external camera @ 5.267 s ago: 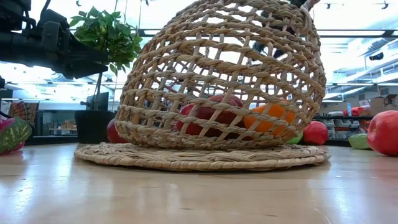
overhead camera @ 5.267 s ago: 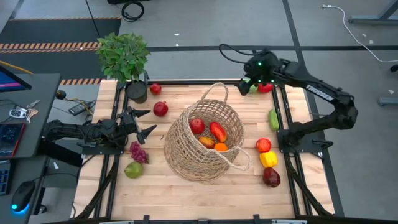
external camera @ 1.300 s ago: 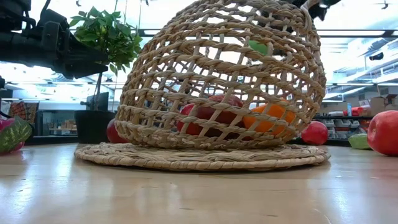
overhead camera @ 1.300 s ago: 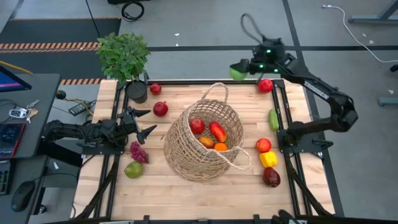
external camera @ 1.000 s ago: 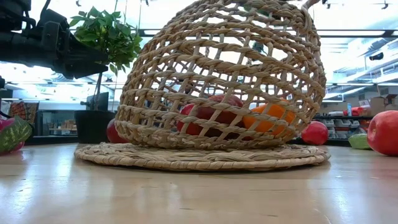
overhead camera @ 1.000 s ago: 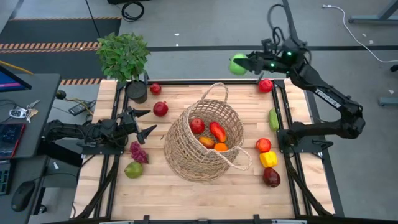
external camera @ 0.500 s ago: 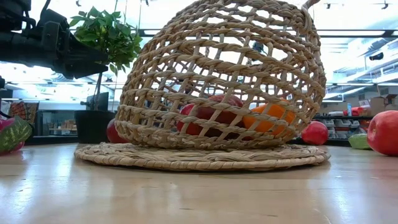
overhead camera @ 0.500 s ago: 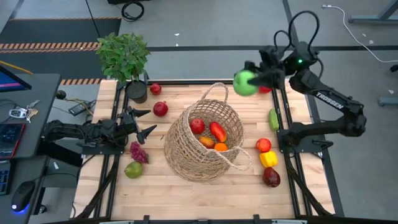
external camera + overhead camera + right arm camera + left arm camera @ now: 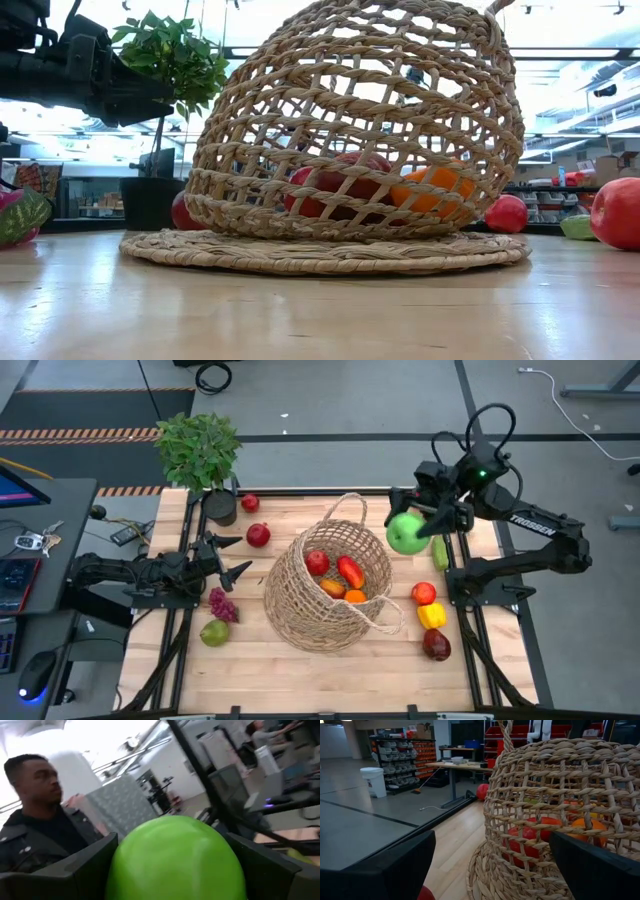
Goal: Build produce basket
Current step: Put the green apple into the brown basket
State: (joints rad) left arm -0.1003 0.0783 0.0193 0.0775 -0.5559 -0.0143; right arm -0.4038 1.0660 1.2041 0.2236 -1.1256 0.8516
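— Counting what sits in the basket [image 9: 328, 595], you have four pieces so far: a red apple [image 9: 317, 562], a long red piece [image 9: 350, 571], something orange-brown [image 9: 333, 588] and an orange [image 9: 355, 597]. The basket stands mid-table, mouth tipped toward the right side.

— And the fifth?

— You carry it now. Your right gripper [image 9: 425, 525] is clamped around a green apple [image 9: 406, 533], raised just off the basket's far right rim, not yet over the opening.

— What is left for you?

— Plenty, I judge. On your right lie a green pod [image 9: 440, 552], a red-yellow apple [image 9: 424, 593], a yellow pepper [image 9: 431, 616] and a dark red piece [image 9: 436, 645]. On your left: two red fruits [image 9: 258, 535], purple grapes [image 9: 220, 603], a green pear [image 9: 214, 632]. Your left gripper [image 9: 230, 556] waits there, fingers spread, holding nothing.

— Anything you can't make out?

— The right wrist view is filled by the apple; behind it a person shows. The weave hides the basket's floor, so more could lie there.
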